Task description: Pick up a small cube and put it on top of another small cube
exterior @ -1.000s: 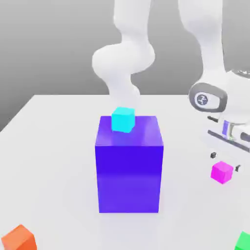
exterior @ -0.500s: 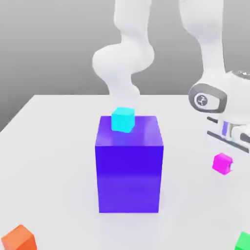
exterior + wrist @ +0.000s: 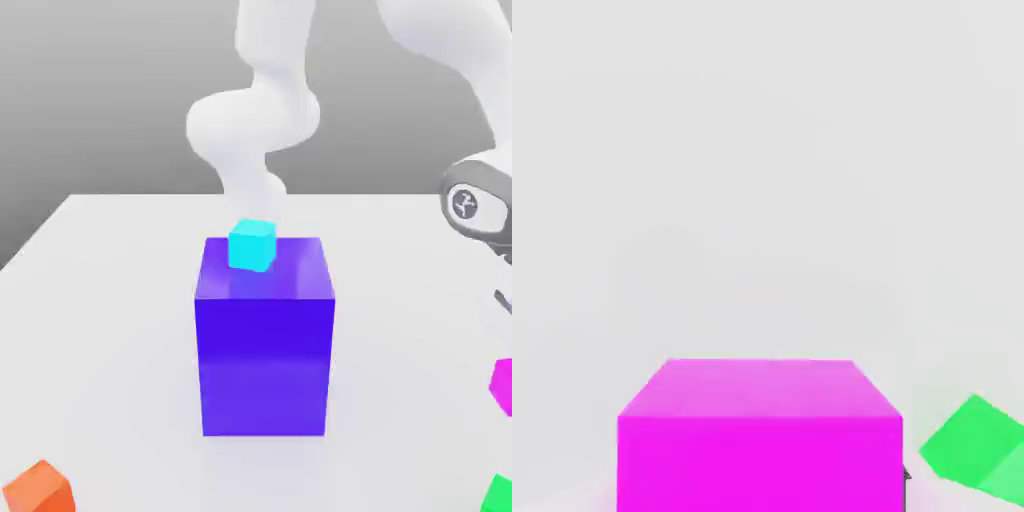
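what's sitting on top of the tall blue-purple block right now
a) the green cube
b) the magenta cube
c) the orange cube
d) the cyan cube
d: in the exterior view the cyan cube rests on the top face of the tall blue-purple block, near its back edge.

White table w/ tall blue-purple block standing mid-table, orange cube at near corner on exterior view's left, green cube at near edge on exterior view's right, arm's base behind the block.
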Robot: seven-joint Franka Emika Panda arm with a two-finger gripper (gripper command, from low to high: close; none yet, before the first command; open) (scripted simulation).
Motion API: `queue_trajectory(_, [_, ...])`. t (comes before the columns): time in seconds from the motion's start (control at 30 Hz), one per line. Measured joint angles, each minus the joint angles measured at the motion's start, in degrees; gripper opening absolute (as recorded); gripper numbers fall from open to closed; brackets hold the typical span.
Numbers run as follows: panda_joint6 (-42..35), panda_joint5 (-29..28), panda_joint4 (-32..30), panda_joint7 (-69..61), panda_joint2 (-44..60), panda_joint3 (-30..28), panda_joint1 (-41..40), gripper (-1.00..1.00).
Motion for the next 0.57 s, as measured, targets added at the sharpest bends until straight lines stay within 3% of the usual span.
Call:
queue_trajectory(0.1, [-2.3,1.5,5.5,2.0,3.2,-2.0,-1.7,-1.0])
queue_trajectory(0.2, [1.8,2.6,6.9,1.9,8.8,-1.6,-2.7,-1.0])
queue_trajectory(0.23, [2.9,2.8,7.1,1.8,10.1,-1.5,-2.8,1.0])
queue_trajectory(0.43, [3.5,2.9,7.1,1.7,10.7,-1.4,-2.9,1.0])
queue_trajectory(0.57, [-1.8,1.7,6.8,2.6,4.9,-2.1,-2.4,1.0])
